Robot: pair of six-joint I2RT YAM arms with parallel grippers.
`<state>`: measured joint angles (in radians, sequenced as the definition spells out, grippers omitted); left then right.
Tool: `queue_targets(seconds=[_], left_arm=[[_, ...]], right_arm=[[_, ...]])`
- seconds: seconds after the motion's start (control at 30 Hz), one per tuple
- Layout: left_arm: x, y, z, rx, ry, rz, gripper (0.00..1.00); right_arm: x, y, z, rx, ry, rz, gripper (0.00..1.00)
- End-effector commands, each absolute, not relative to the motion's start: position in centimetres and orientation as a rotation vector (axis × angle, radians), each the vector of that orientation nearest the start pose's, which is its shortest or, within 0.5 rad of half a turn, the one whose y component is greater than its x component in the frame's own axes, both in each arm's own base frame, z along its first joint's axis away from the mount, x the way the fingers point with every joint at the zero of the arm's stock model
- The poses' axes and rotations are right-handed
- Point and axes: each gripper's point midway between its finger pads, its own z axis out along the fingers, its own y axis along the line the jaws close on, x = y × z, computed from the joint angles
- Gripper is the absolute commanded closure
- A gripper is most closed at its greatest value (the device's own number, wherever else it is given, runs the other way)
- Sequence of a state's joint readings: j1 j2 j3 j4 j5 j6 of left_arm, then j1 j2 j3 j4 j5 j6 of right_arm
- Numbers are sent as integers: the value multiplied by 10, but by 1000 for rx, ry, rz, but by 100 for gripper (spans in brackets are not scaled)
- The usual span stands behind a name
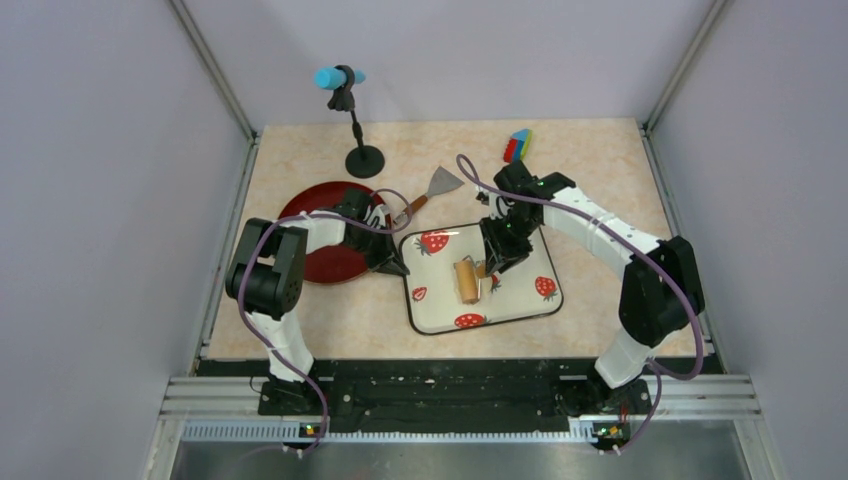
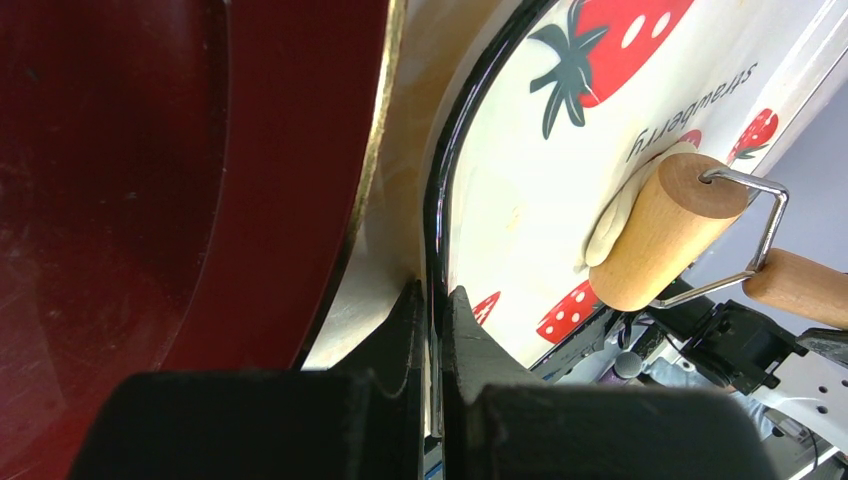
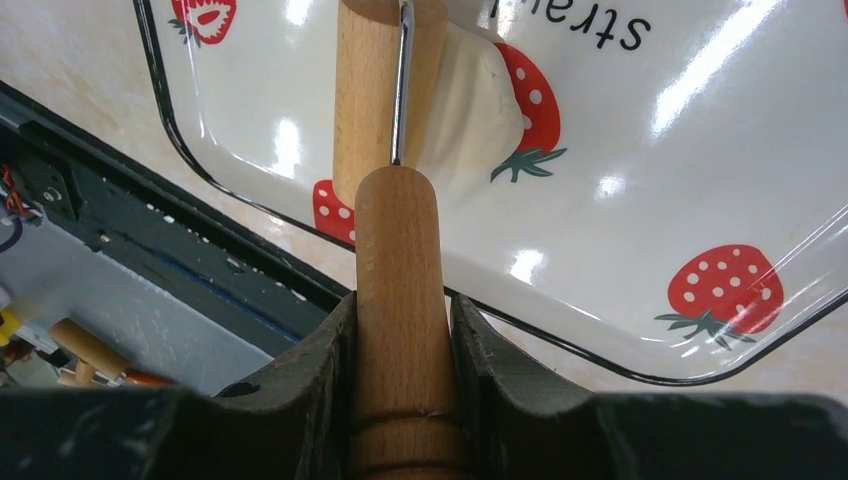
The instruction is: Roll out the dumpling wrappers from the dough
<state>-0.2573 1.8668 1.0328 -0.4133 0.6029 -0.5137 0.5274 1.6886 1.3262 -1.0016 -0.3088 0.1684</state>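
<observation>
The strawberry-print tray [image 1: 520,305] lies on the table in front of both arms. My left gripper [image 2: 432,300] is shut on the tray's black left rim [image 2: 437,200]. The wooden rolling pin [image 1: 467,281] rests on the tray. Its roller [image 3: 365,90] sits on the pale cream dough [image 3: 475,110], which sticks out from under it as a small rounded lump. My right gripper [image 3: 400,310] is shut on the rolling pin's handle [image 3: 398,230]. From the left wrist view the dough [image 2: 620,205] peeks out beside the roller's end [image 2: 665,230]. No dumpling wrappers are in view.
A dark red plate [image 1: 325,240] lies just left of the tray, close to my left gripper. A metal scraper with a wooden handle [image 1: 435,188] lies behind the tray. A microphone stand [image 1: 362,150] and a coloured block [image 1: 517,146] stand at the back.
</observation>
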Motion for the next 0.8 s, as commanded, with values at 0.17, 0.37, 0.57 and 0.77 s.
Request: queue_targets(seconds=[0.17, 0.37, 0.57, 0.77], left_arm=[[278, -137, -54, -221, 3038, -467, 100], [277, -137, -54, -221, 3039, -466, 100], [277, -136, -54, -223, 3040, -465, 100], [278, -136, -53, -224, 3036, -464, 100]], right_arm=[[204, 148, 15, -703, 3190, 29, 100], [204, 151, 13, -720, 3188, 50, 100], [202, 155, 6, -745, 3200, 66, 100], [204, 156, 1, -749, 3205, 63, 100]])
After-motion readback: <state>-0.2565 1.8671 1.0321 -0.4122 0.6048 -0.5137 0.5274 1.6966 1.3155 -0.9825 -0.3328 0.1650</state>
